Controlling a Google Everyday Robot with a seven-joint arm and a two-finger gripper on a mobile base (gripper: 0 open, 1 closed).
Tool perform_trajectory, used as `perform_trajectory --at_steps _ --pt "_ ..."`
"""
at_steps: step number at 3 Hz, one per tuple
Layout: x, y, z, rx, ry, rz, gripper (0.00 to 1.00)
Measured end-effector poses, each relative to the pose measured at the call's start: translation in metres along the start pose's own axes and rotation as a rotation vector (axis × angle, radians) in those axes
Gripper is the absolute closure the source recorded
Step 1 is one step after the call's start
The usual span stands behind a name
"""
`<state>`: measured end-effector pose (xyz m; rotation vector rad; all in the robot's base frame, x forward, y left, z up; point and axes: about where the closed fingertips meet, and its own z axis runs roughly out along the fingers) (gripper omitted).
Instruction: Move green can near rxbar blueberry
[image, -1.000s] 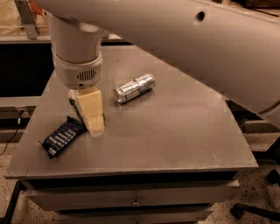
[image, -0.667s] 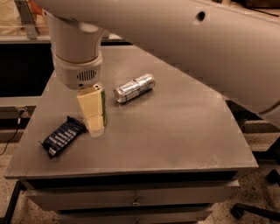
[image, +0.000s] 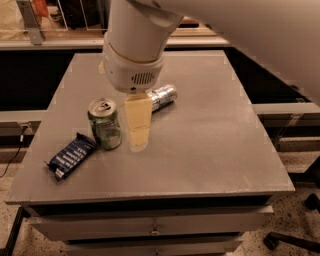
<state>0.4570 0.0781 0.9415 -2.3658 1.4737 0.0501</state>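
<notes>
The green can (image: 105, 124) is seen upright on the table (image: 210, 150), left of centre. The rxbar blueberry (image: 71, 156) lies just beside it to the near left; whether the two touch cannot be told. Judged from this layout, the placement appears to be as good as made.

The claw (image: 136, 142) hangs low over the table, immediately right of the green can. Whether it is released or clenched cannot be told, and no grip on the can is evident.

The chief risk is judged to lie in the withdrawal. If the claw were drawn leftward or swung before being lifted, the tall, narrow can could be clipped and toppled onto the bar or rolled off the near-left edge. The silver can (image: 162, 96), lying on its side just beyond the claw, could be set rolling if brushed by the wrist.

As to containers, a pull-tab is visible on the green can's top, but its contents cannot be seen. The drawer (image: 155, 227) under the table is shut, and its contents are hidden.
</notes>
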Motion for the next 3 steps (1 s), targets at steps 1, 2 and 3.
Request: perform_trajectory --at_steps 1,2,3 --pt "0.024 -0.001 -0.020 0.004 -0.009 0.037 0.00" --pt "0.045 -0.001 -0.041 0.020 -0.013 0.092 0.00" --pt "0.045 -0.001 -0.041 0.020 -0.013 0.092 0.00"
